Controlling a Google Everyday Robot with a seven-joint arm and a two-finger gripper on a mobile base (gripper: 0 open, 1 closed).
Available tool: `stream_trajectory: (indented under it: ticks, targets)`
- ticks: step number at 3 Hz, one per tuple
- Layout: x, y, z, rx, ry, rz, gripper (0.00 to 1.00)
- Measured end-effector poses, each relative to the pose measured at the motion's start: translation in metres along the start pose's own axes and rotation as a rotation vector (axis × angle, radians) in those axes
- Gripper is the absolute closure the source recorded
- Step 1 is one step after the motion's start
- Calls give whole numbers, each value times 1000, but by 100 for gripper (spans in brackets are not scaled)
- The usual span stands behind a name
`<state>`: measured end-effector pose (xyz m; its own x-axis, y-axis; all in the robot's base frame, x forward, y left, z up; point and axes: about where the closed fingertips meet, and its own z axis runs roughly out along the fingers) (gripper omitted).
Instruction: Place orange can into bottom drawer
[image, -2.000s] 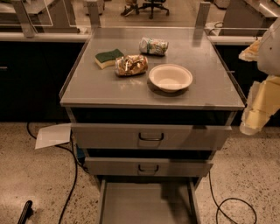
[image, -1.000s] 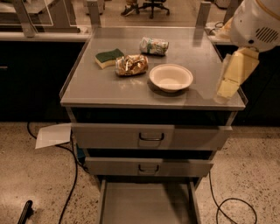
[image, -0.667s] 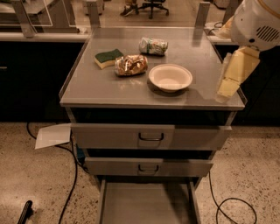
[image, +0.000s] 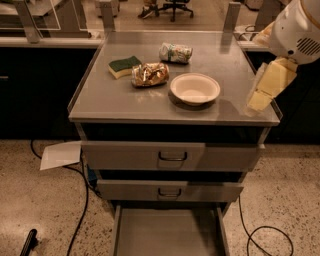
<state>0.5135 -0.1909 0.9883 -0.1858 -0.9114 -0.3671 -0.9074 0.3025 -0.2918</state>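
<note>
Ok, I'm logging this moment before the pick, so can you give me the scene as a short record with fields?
gripper: over the right edge of the cabinet top, right of the bowl, well apart from the can
orange can: lying on the cabinet top, between the sponge and the bowl
bottom drawer: pulled out
other items: white-and-green can lying behind the orange can
task status: can not yet picked up

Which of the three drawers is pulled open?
The bottom drawer: its flat grey floor is exposed, while the top drawer and middle drawer show only their handled fronts. The tool hangs at the right edge of the countertop.
</note>
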Motion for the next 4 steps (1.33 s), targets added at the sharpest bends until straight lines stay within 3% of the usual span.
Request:
stream_trajectory:
  ticks: [3,4]
  targets:
    - [-76,-74,58,-16,-175,-116,0]
    - [-79,-77,58,-13,-181,-118,0]
